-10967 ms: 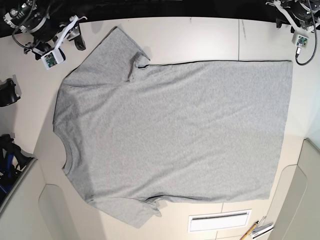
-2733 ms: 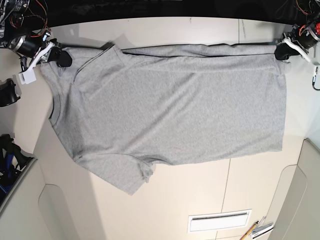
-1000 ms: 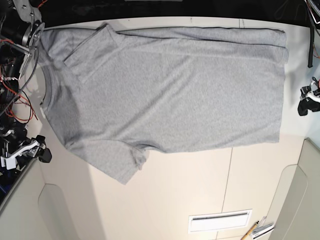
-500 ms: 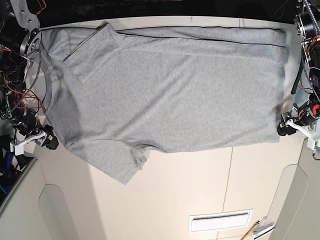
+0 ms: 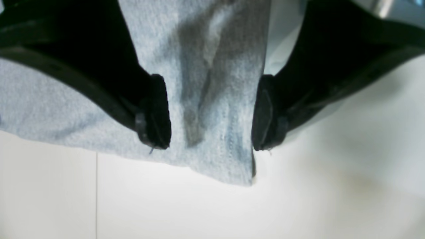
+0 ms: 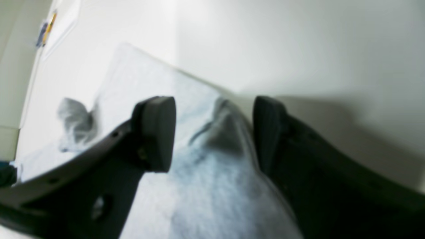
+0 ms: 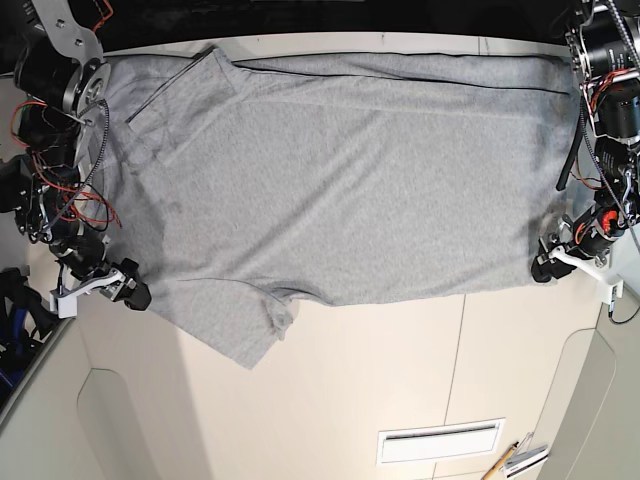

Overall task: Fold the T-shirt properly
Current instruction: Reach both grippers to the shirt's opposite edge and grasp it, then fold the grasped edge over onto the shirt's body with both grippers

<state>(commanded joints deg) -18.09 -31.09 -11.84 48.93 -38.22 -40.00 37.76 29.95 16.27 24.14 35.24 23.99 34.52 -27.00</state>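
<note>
Left wrist: the left pincer [image 5: 211, 113], spread, straddles the T-shirt [image 5: 212, 66] hem corner. Right wrist: the right pincer [image 6: 212, 132], spread, brackets a bunched edge. Base: both have dropped to the near corners on the desk [image 7: 400, 380], ready to pinch

Right wrist view blurs the T-shirt [image 6: 206, 186]; any lettering side is hidden

Pale table [image 7: 400, 380]: grey T-shirt [image 7: 350, 170] spread flat; pens [image 7: 515, 460] at corner.
</note>
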